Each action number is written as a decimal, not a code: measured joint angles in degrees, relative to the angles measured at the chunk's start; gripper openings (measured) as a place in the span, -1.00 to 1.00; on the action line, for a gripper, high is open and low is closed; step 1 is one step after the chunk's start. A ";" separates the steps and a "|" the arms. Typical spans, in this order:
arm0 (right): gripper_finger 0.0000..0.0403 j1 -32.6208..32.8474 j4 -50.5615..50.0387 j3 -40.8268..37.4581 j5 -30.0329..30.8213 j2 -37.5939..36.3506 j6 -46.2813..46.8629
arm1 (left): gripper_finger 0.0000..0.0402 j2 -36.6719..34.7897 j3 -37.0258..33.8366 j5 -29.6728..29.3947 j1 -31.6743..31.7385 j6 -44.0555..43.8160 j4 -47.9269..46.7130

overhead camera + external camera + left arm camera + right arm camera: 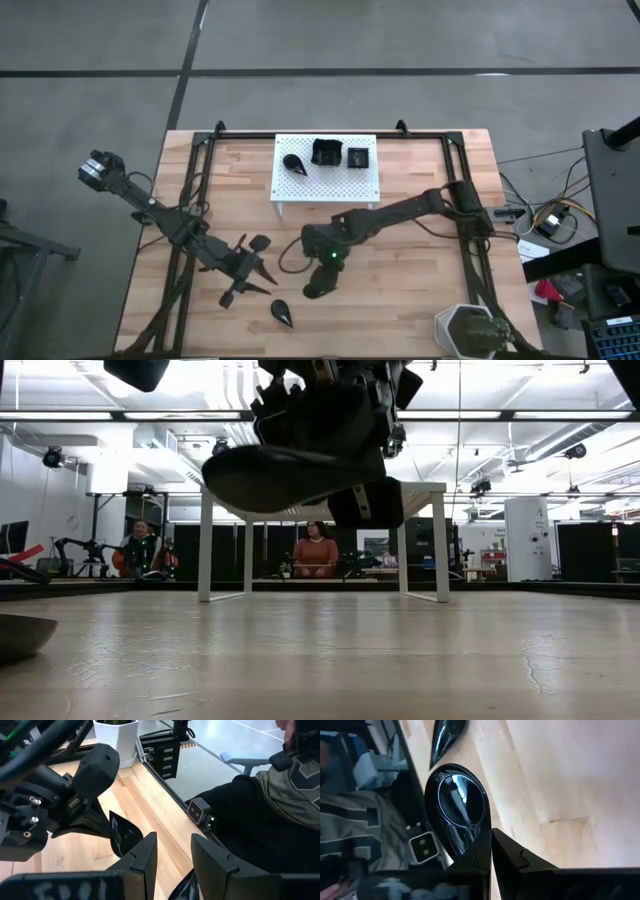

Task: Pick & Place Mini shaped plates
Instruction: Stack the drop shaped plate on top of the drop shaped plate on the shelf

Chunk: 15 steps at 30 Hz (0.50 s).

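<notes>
The right tool (490, 851) is pressed together on the rim of a teardrop plate (457, 805), pinching it toward its narrow end; in the high view that tool (318, 283) sits over the middle of the desk (420, 300), near of the white stand (328, 190), and the low view shows the plate (290, 475) lifted clear of the wood. The left tool (247, 268) is just to its left with fingers (145, 857) spread and nothing between them. A second teardrop (283, 313) lies on the desk at the near edge, between the two tools. Three plates already sit on the stand: a teardrop (294, 162) and two squares (326, 152). The grip looks thin, on an edge of glossy ware, so I judge the plate could swivel or slip out during a fast swing toward the stand. The two arms are close together, so a careless move by either could knock the other. Setting it down tilted could let it slide or bump the plates already there.
</notes>
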 joint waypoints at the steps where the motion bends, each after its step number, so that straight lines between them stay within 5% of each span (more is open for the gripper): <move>1: -0.96 -0.06 -0.04 0.00 -0.66 -0.12 0.30 | -0.44 0.00 -0.02 0.00 -0.02 0.00 -0.02; 15: -0.96 -4.53 0.42 0.02 -7.21 -1.08 4.12 | -0.44 7.27 2.55 -2.12 0.00 0.90 0.05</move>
